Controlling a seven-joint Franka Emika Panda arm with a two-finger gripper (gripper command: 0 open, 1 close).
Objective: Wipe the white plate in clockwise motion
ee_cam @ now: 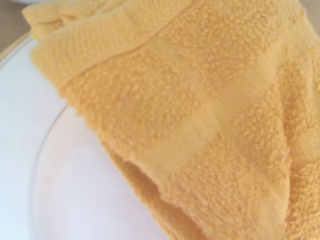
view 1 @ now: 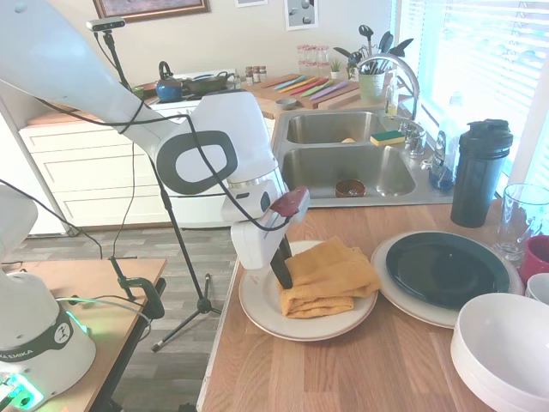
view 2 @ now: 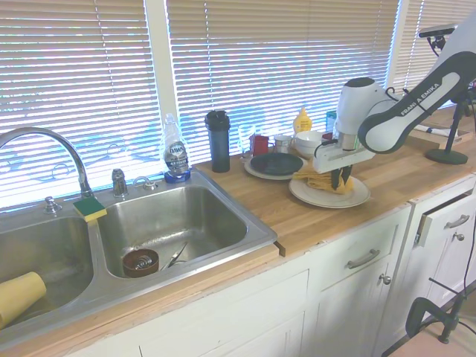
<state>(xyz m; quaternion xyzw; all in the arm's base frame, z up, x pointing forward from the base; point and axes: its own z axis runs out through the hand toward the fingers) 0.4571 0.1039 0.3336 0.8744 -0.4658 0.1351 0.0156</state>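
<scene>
Gripper point(view 1: 281, 273) pinches folded yellow towel point(view 1: 330, 275) on white plate point(view 1: 257, 300), kitchen counter. Towel soft, bunches easily; plate stiff, slick, breakable. Best hold: towel's near fold.

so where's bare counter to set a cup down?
Free: the wood in front of the white plate, toward the counter edge, and the strip between the sink and that plate. Crowded: behind and beside the green plate, bowls, glass, bottle.

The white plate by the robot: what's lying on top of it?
A folded yellow towel covers much of the white plate, with the gripper at its edge. The plate surface underneath is hidden.
</scene>
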